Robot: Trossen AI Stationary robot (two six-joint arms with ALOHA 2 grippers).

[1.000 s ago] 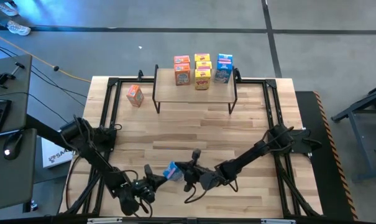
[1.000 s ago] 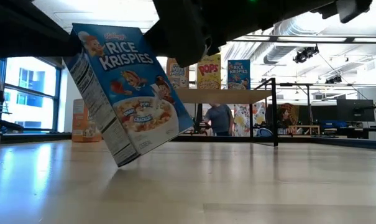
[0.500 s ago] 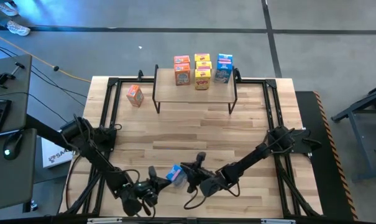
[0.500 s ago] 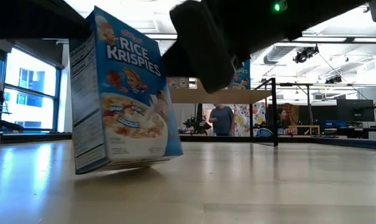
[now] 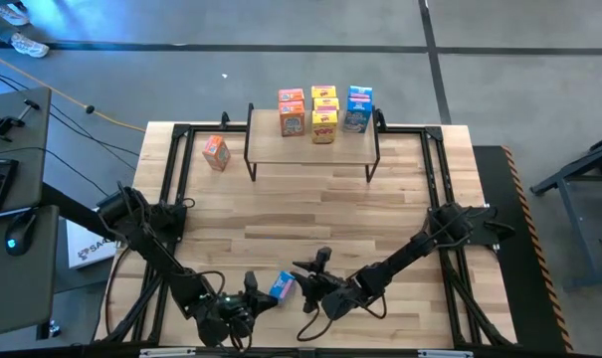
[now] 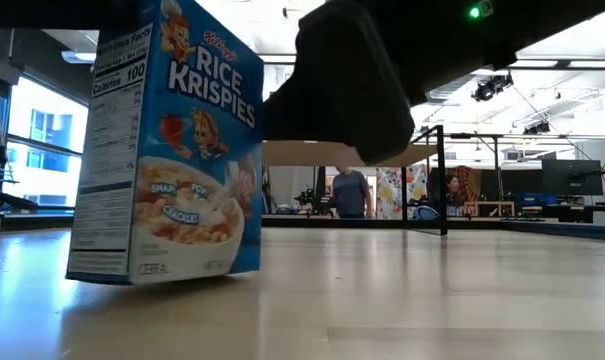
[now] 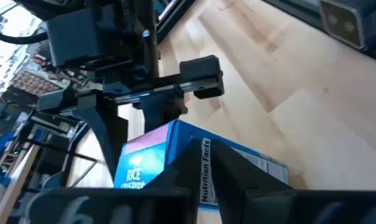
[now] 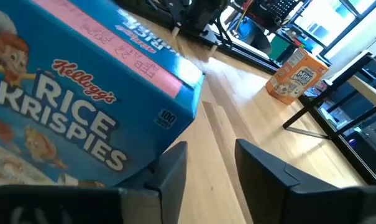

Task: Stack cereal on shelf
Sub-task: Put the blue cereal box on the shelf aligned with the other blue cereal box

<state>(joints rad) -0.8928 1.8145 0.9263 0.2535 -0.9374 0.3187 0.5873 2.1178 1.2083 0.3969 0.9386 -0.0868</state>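
Blue cereal box [image 5: 282,286] stands upright on the tabletop [image 5: 310,214], far from the shelf [image 5: 310,142]. Left gripper [image 5: 253,298] fingers nearly closed at its left; right gripper [image 5: 308,278] parted, released beside it.

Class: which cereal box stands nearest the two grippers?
The blue box at the table's near edge, between the left gripper and right gripper; every other box is by the shelf.
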